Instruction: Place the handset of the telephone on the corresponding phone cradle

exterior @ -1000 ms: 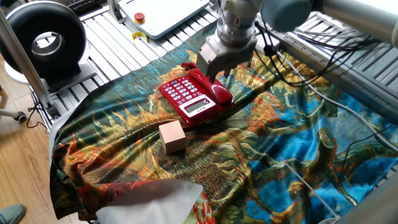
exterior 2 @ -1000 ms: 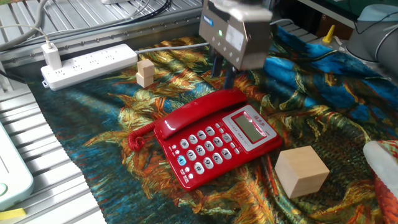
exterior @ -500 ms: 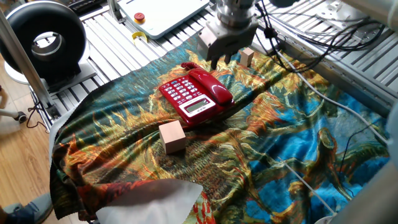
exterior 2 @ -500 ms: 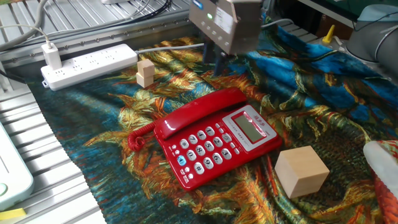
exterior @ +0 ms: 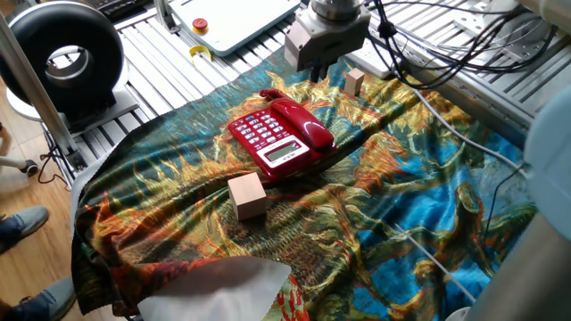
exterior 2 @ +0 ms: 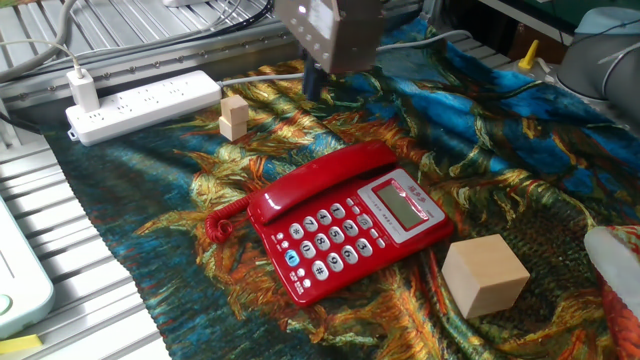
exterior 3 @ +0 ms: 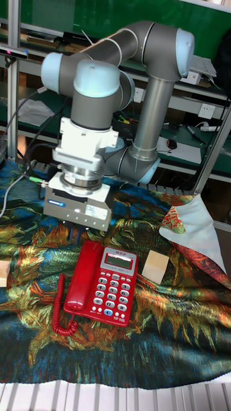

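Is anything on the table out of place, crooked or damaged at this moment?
Nothing stands out. The handset lies flat along the phone cradle of the telephone. The wooden cube sits upright beside it. The hand hangs above the cloth, touching nothing.

The gripper (exterior: 314, 68) has moved away from the telephone (exterior: 278, 135). One second ago it hung just above the far end of the handset (exterior: 299, 121); now it is higher and farther off, over the far edge of the patterned cloth (exterior: 401, 205), well apart from the handset. In the other fixed view it went up and to the left. A small wooden block (exterior: 354, 81), hidden before by the gripper, now shows. A shoe (exterior: 20, 227) has appeared at the left edge.
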Action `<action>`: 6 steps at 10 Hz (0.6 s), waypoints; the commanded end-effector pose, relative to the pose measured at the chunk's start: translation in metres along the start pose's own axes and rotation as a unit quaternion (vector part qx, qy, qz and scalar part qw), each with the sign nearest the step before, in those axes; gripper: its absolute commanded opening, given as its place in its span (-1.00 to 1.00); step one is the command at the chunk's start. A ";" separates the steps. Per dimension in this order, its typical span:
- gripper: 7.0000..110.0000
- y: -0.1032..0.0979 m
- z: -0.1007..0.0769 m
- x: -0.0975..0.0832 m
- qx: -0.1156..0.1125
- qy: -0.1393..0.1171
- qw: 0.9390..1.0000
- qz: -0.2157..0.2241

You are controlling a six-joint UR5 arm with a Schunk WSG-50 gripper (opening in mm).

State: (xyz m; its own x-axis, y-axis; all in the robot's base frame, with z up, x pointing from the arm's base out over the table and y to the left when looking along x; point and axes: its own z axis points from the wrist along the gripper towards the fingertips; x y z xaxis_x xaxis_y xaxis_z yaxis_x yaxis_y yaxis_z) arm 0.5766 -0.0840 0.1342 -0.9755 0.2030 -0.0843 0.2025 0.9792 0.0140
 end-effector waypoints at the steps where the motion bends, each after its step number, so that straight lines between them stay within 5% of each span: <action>1: -1.00 -0.005 0.000 -0.012 -0.011 0.004 1.000 0.013; 6: -1.00 -0.019 -0.002 -0.010 -0.002 0.020 1.000 0.018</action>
State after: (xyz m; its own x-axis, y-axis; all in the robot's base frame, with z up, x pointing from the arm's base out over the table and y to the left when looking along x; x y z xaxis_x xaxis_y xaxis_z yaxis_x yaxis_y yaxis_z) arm 0.5828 -0.0979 0.1340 -0.9709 0.2315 -0.0609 0.2309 0.9728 0.0181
